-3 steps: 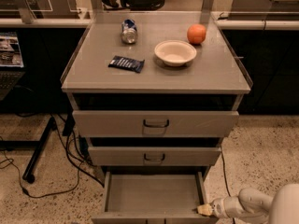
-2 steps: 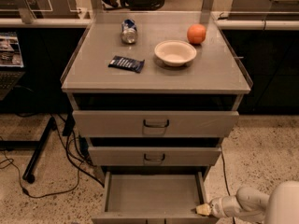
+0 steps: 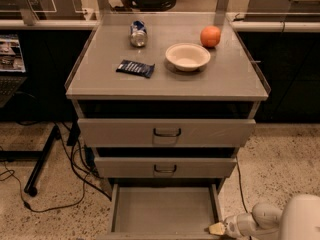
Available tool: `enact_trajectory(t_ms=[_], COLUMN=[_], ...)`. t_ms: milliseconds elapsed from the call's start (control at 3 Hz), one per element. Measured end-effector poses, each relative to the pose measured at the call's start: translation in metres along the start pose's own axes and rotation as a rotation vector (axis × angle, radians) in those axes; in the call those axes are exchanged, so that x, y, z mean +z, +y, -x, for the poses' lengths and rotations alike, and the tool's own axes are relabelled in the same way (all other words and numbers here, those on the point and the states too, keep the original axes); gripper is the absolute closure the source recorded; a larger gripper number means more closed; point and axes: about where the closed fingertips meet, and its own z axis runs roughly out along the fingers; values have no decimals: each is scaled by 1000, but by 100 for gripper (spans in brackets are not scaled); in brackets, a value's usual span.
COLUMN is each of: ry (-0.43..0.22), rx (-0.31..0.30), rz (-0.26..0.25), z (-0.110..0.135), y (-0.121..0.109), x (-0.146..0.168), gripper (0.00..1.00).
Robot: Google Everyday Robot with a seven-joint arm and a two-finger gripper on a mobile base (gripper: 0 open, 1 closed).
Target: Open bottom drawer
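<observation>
At the foot of the cabinet (image 3: 100, 84) the bottom drawer (image 3: 162, 211) stands open (bare grey tray), the gripper (image 3: 218, 229) at its front right corner, whether spread or closed I cannot tell; the packet (image 3: 135, 68) has print too small to read

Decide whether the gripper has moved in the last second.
Yes. The gripper stays at the front right corner of the open bottom drawer, its position slightly lower against the fixed cabinet top.

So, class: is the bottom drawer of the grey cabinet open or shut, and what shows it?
Open: the bottom drawer is pulled out, its bare grey tray visible. The gripper sits at its front right corner.
</observation>
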Motion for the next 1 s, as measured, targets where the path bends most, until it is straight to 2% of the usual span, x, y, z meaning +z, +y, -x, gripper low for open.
enact_trajectory(t_ms=[333,667,1000], ry=[-20,-98,-103], rx=[-24,-82,-87], rz=[-18,-48,-48], z=[7,30,34], y=[10,32,35], x=[-10,-42,-44], gripper=[100,100,82])
